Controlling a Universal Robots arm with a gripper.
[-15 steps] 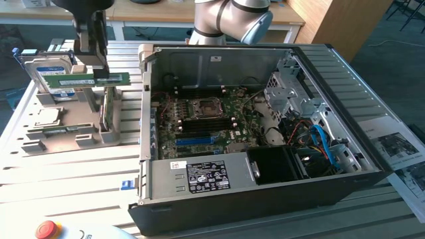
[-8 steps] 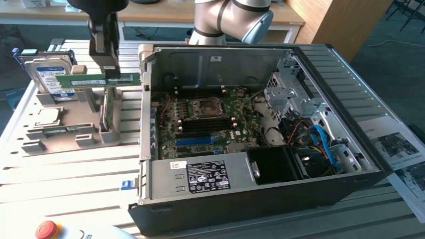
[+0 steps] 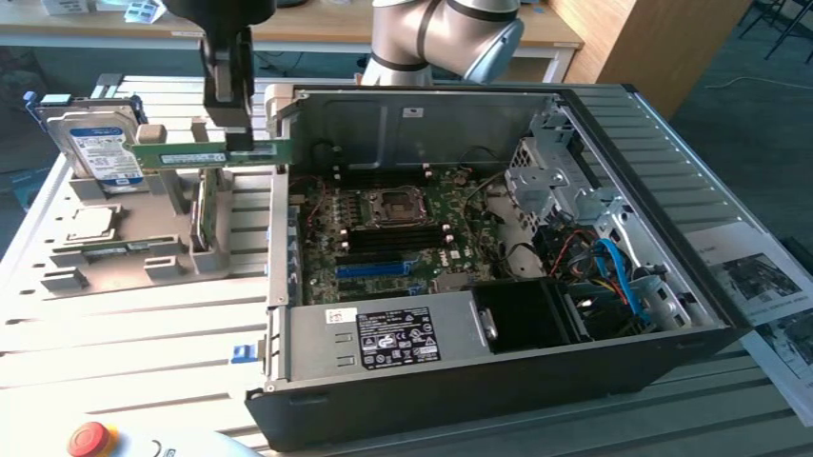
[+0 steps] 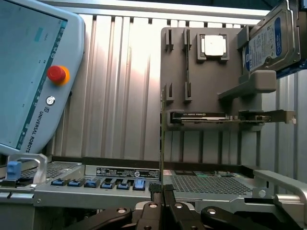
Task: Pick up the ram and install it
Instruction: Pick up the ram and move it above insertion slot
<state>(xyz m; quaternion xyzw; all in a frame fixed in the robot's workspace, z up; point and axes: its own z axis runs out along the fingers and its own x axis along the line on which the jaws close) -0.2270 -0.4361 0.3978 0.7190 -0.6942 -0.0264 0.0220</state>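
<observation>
My gripper [image 3: 232, 141] is shut on the ram [image 3: 190, 155], a long thin green stick with a pale label. It holds the ram level in the air, over the gap between the grey holder fixture [image 3: 128, 252] and the open computer case [image 3: 508, 400]. One end of the ram reaches the case's wall on the exterior view's left. In the wrist view the ram [image 4: 162, 134] is edge-on, a thin line rising from the closed fingertips [image 4: 156, 190] of the gripper [image 4: 162, 190]. The motherboard [image 3: 394, 228] lies inside the case, below and to the exterior view's right of the ram.
The fixture [image 4: 201, 72] carries a silver hard drive [image 3: 95, 143] [image 4: 273, 40], a square processor chip [image 3: 91, 224] [image 4: 213, 46] and an upright expansion card [image 3: 200, 214] [image 4: 201, 116]. A teach pendant [image 4: 33, 72] with a red stop button [image 3: 91, 438] lies near the case. Papers [image 3: 763, 276] sit beside the case.
</observation>
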